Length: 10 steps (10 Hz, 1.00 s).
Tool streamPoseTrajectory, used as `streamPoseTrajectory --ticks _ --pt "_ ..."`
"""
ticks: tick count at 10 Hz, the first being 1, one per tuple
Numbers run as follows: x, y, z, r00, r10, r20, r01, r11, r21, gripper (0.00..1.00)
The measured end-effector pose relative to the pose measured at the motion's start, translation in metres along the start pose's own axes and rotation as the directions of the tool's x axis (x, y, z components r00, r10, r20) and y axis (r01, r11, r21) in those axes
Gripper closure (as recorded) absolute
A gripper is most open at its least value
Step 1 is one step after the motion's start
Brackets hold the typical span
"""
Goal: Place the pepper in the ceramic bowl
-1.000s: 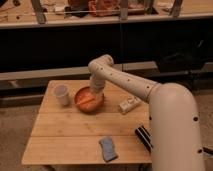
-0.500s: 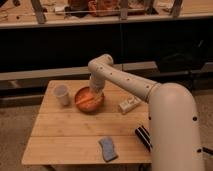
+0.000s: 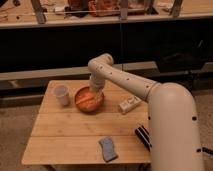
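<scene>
Gripper [image 3: 95, 95]: lowered over the ceramic bowl [image 3: 80, 106]; grip state cannot be told.
Pepper: not separately discernible.
Risk: early release could bounce it toward the white cup [image 3: 61, 95] beside the bowl.

This looks like a robotics lab or workshop set up as a test station, not a home kitchen. A small slatted wooden table [image 3: 75, 135] stands alone on a speckled, bare floor [image 3: 15, 125], with a long workbench [image 3: 100, 20] behind it carrying cluttered gear and metal uprights, dark space beneath. The table holds a sparse, staged set of props: a ceramic bowl [image 3: 89, 100], a white cup [image 3: 61, 94], a blue-grey sponge [image 3: 107, 148] and a white block-like item [image 3: 129, 104]. The bulky white robot arm [image 3: 130, 85] reaches over it, its gripper [image 3: 95, 96] above the bowl.
</scene>
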Motion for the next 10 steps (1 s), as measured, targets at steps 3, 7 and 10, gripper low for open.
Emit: streamPoseTrajectory --ticks 3,7,10 --pt "-0.0013 -0.0014 0.0 1.0 -0.002 0.002 0.002 1.0 -0.001 0.77" --pt "-0.0007 -0.0027 -0.0002 1.0 0.0 0.004 0.0 1.0 -0.002 0.78" --pt "-0.0016 -0.0044 0.0011 1.0 -0.001 0.006 0.001 1.0 -0.003 0.83"
